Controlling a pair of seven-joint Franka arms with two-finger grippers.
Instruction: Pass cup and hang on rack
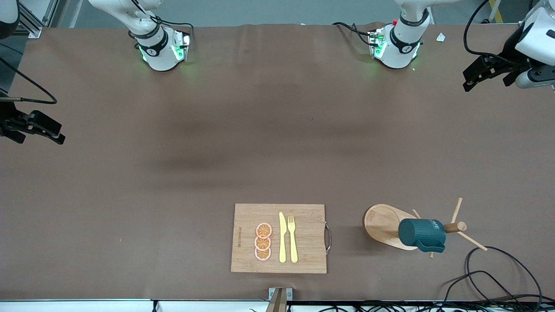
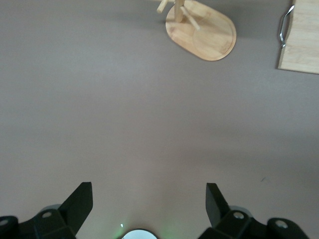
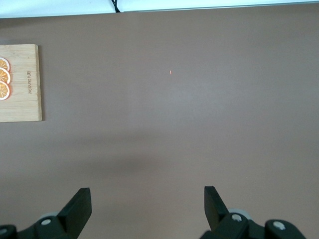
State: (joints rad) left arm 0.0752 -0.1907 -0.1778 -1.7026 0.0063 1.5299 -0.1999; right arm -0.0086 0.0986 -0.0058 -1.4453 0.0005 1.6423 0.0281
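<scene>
The dark teal cup (image 1: 422, 235) hangs on the wooden rack (image 1: 381, 223), up against its post, with thin pegs sticking out around it. The rack stands near the front camera, toward the left arm's end of the table. In the left wrist view I see the rack's oval base (image 2: 209, 35), but the cup is out of that view. My left gripper (image 1: 470, 80) waits high over the table's left arm end, open and empty (image 2: 149, 199). My right gripper (image 1: 41, 136) hangs over the right arm's end, also open and empty (image 3: 148, 201).
A bamboo cutting board (image 1: 277, 238) lies beside the rack, toward the right arm's end, with orange slices (image 1: 263, 242), a yellow knife (image 1: 282, 237) and a fork (image 1: 292, 238) on it. Black cables (image 1: 498, 277) loop on the table nearer the front camera than the rack.
</scene>
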